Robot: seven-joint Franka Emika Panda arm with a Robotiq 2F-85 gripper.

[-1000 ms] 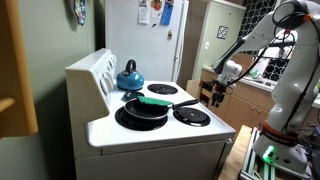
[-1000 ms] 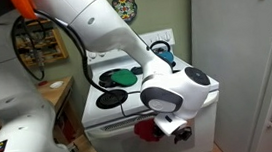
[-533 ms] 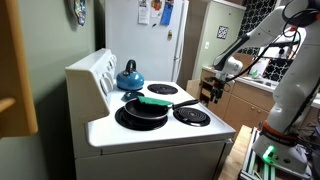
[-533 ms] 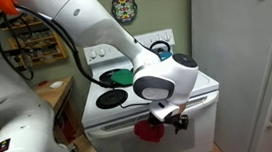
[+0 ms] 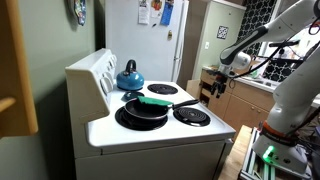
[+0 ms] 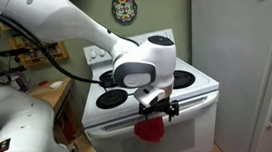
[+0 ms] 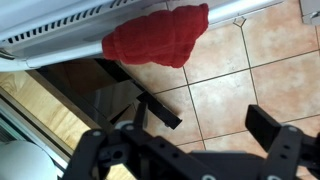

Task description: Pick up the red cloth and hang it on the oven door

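Just let go, by the look of it. A second back, had the gripper (image 6: 156, 104) low down at the oven front, right against the red cloth (image 6: 151, 132). Now lifted clear to about the handle line, with the cloth left dangling at its 6 o'clock.

Seeing the same from the wrist view: red cloth (image 7: 156, 35) bunched up and hanging off the oven door handle (image 7: 55, 35) at roughly 11 o'clock, floor tiles (image 7: 240, 80) behind it. Jaws spread wide with nothing between them, so released, empty and no longer touching the cloth.

Can't spot the cloth at all in an exterior view from the stove's side. Only getting the gripper (image 5: 214, 90) out past the front edge, at 3 o'clock from the pan (image 5: 143, 110) and kettle (image 5: 129, 76) on the cooking surface.

Calling the task pretty much done: picked up, hung, let go. Only worry is the drape. Looks bunched rather than spread flat over the handle, so could slide off if nudged. Would back straight out from the door and avoid brushing the cloth on the way.
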